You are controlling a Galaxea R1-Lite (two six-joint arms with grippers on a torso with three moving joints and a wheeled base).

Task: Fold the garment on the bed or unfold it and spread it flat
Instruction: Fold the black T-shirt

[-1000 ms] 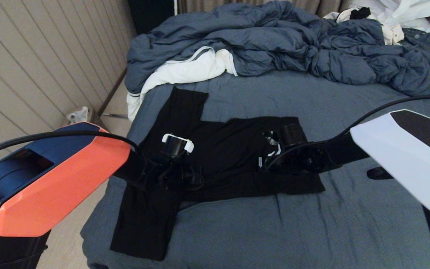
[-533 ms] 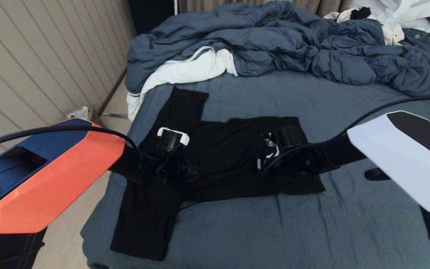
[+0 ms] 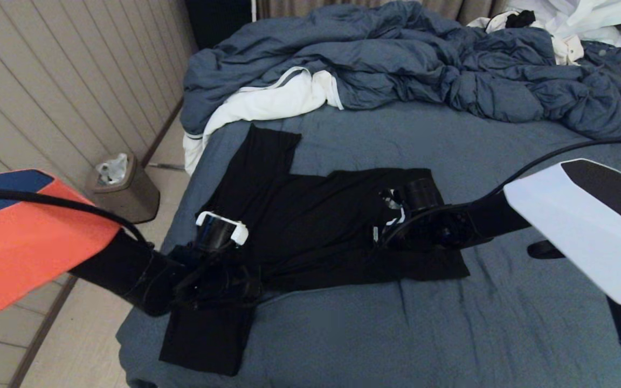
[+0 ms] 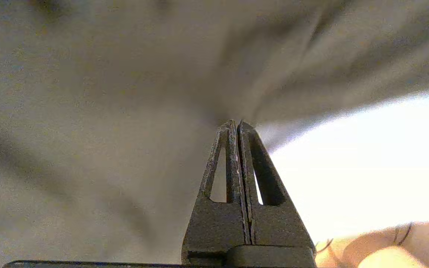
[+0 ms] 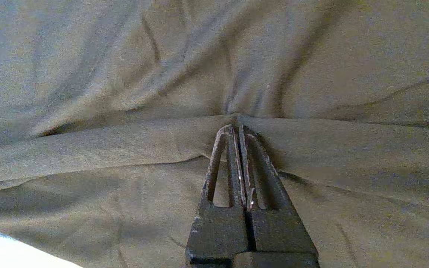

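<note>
Two pincers clamped on garment (image 3: 310,226), left pincer (image 4: 237,124), right pincer (image 5: 237,128), bed (image 3: 504,334)

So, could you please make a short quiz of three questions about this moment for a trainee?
1. True or false: the left gripper is shut on the garment.
2. Which thing lies at the far side of the bed?
A. a striped red blanket
B. a puffy blue-grey duvet
C. a wooden tray
3. Fill in: the right gripper is shut on a ____ of the garment.

Key:
1. True: in the left wrist view, cloth bunches at its closed tips.
2. B
3. fold
</note>
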